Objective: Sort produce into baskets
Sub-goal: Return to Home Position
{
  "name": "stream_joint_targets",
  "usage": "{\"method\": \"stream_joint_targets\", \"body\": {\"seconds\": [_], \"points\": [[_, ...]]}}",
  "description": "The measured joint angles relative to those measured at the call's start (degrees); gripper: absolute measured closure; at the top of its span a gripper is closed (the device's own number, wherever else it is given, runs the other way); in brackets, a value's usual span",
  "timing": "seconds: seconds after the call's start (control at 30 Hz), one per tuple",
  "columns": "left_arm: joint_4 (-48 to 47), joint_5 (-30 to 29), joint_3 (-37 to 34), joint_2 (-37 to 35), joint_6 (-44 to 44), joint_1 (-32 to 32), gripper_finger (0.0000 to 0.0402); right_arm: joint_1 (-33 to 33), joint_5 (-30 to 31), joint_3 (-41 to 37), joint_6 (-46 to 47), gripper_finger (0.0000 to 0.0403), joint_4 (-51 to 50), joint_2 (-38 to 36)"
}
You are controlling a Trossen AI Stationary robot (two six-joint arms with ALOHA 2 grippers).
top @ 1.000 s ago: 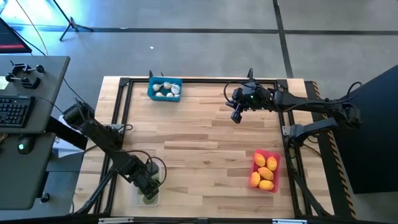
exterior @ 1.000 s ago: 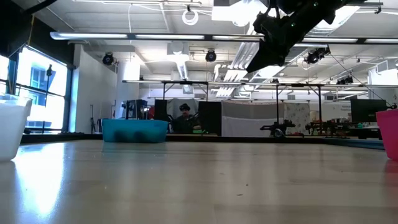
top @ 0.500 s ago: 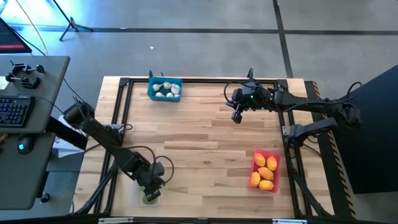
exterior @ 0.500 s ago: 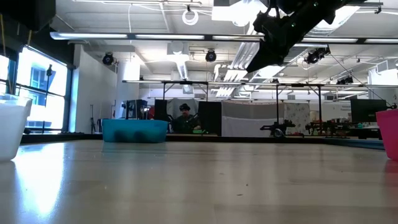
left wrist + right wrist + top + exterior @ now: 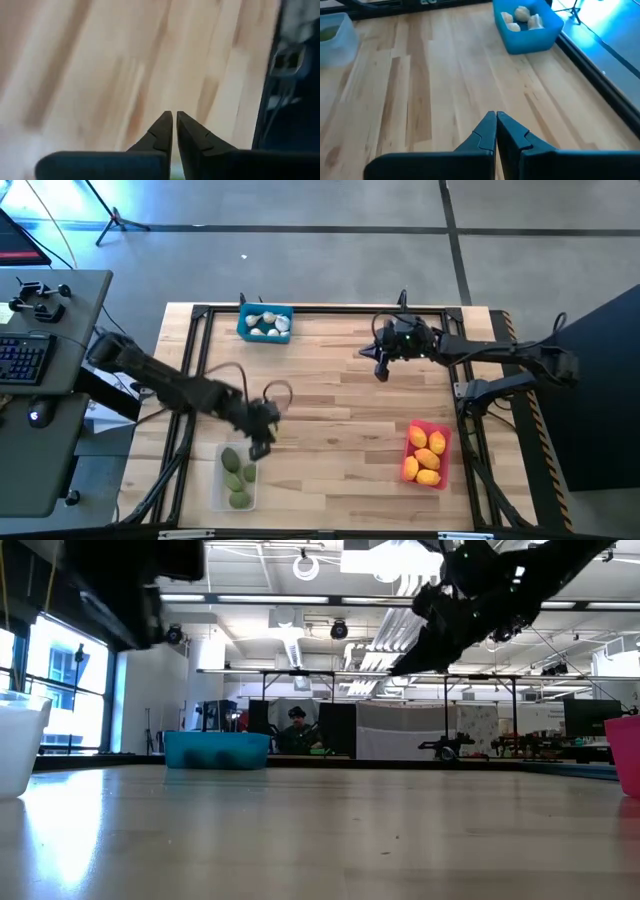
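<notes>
Sorting looks basically done to me: limes (image 5: pixel 233 459) sit in the clear bin (image 5: pixel 222 485) on the left side of the worktop (image 5: pixel 330 410), garlic bulbs (image 5: pixel 266 322) in the blue bin (image 5: pixel 244 330) at the opposite edge, lemons (image 5: pixel 428 455) in the red bin (image 5: pixel 411 430) on the right, nothing loose that I can spot. The left pincer (image 5: pixel 262 446) is pinched shut and empty, just beside the clear bin's inner corner, arm stretched diagonally from the left edge. Right pincer (image 5: pixel 380 372), closed too, hangs over the far right part.

Grey concrete floor (image 5: pixel 330 250) surrounded the wooden table (image 5: pixel 330 400); a desk (image 5: pixel 75 310) with keyboard (image 5: pixel 22 362) stood beside it, ceiling lights (image 5: pixel 300 598) beyond.
</notes>
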Motion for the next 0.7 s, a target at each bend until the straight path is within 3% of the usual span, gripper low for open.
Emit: {"method": "stream_joint_targets", "body": {"seconds": [0.2, 0.33, 0.43, 0.57, 0.7], "points": [[18.87, 6.09, -9.75, -4.15, 16.04, 14.12, 0.04, -1.49, -0.95, -6.95, -0.25, 0.0403, 10.5, 0.0], [28.63, 10.43, -14.02, -4.74, 30.84, 23.33, 0.0401, -2.59, 1.07, -8.34, 0.01, 0.0403, 7.58, 0.01], [34.43, 13.57, -16.78, -4.74, 37.18, 30.35, 0.0401, -3.39, 2.09, -9.6, -1.19, 0.0403, 7.0, -0.05], [41.91, 18.35, -20.66, -4.74, 40.28, 39.63, 0.0401, -5.59, -5.29, -14.32, -5.56, 0.0403, 16.72, -0.09], [51.93, 24.69, -25.09, -4.76, 40.08, 46.58, 0.0401, -9.26, -13.4, -20.29, -1.26, 0.0403, 28.28, -0.09]]}}
